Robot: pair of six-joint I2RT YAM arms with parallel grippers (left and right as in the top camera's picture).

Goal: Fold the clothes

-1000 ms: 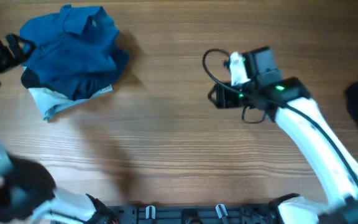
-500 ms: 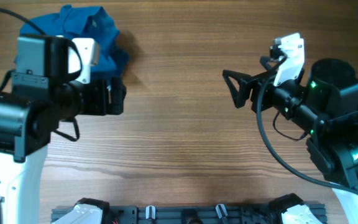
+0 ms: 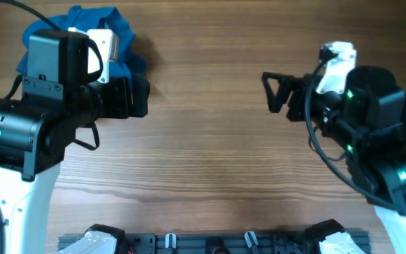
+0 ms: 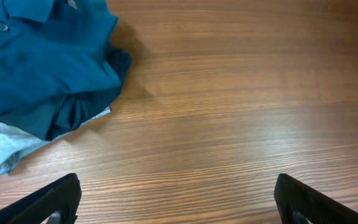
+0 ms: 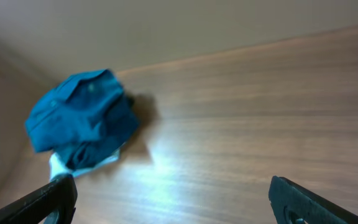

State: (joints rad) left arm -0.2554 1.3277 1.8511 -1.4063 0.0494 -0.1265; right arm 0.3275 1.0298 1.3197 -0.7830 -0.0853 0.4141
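Note:
A crumpled blue shirt (image 3: 122,39) with a light grey garment under it lies at the table's far left corner, mostly hidden by my left arm in the overhead view. It shows clearly in the left wrist view (image 4: 39,59) and in the right wrist view (image 5: 79,115). My left gripper (image 3: 139,97) is open and empty, raised above the table just right of the pile. My right gripper (image 3: 277,92) is open and empty, raised over the right half of the table, far from the pile.
The wooden table (image 3: 203,155) spreads between the two arms. A rail with clips (image 3: 210,241) runs along the front edge. The arm bodies take up the left and right sides of the overhead view.
Both arms rose and drew back toward the camera. The left gripper went from the pile's left side to its right side. The right gripper shifted slightly to the right.

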